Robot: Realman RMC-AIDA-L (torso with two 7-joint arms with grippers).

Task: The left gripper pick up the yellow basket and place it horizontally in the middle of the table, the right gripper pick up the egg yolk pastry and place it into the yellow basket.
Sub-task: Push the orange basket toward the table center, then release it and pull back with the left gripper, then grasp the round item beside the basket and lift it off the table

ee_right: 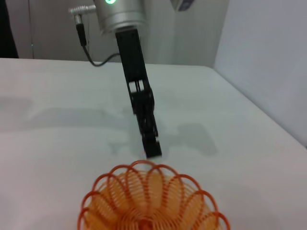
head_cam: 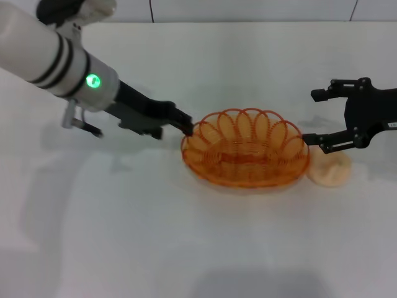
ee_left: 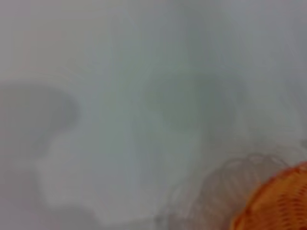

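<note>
The orange basket (head_cam: 245, 162) rests flat on the white table (head_cam: 186, 242), near its middle, with its long side across my view. The left gripper (head_cam: 187, 127) reaches in from the left, its tip at the basket's left rim. In the right wrist view the left gripper (ee_right: 152, 149) points down just beyond the basket's far rim (ee_right: 144, 165). The right gripper (head_cam: 316, 118) is open and empty, hovering just right of the basket. The egg yolk pastry (head_cam: 330, 170) lies on the table against the basket's right end, below the right gripper's lower finger. The left wrist view shows only an edge of the basket (ee_left: 280, 203).
The table's far edge (head_cam: 248, 22) runs along the back. The left arm's white, black-banded segment with the green light (head_cam: 93, 80) crosses the upper left. Bare white table lies in front of the basket.
</note>
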